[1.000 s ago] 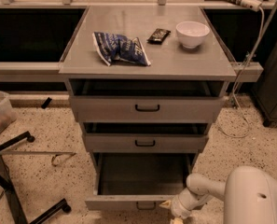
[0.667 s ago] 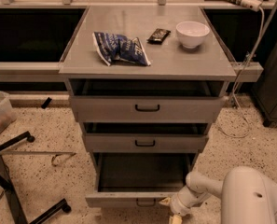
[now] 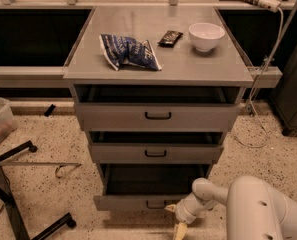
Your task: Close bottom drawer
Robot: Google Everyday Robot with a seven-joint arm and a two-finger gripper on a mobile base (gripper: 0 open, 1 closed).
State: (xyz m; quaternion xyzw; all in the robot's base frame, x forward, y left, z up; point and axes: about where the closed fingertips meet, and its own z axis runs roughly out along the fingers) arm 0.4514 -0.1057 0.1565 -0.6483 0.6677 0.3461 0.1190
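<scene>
The bottom drawer (image 3: 133,202) is the lowest of three grey drawers. It stands pulled out, its dark tray (image 3: 153,179) showing, with a low front panel and a small dark loop handle (image 3: 156,204). My gripper (image 3: 177,220) is at the lower right of the drawer front, just right of the handle, close to or touching the panel. One pale finger (image 3: 180,230) points down toward the floor. My white arm (image 3: 260,211) fills the lower right corner.
The middle drawer (image 3: 155,153) and top drawer (image 3: 157,116) stand slightly open above. On the cabinet top lie a blue bag (image 3: 129,51), a dark packet (image 3: 170,38) and a white bowl (image 3: 206,36). A chair base (image 3: 18,194) stands on the speckled floor at left; a cable (image 3: 255,94) hangs at right.
The gripper has stayed at the drawer front's lower right. The drawer has moved in a little.
</scene>
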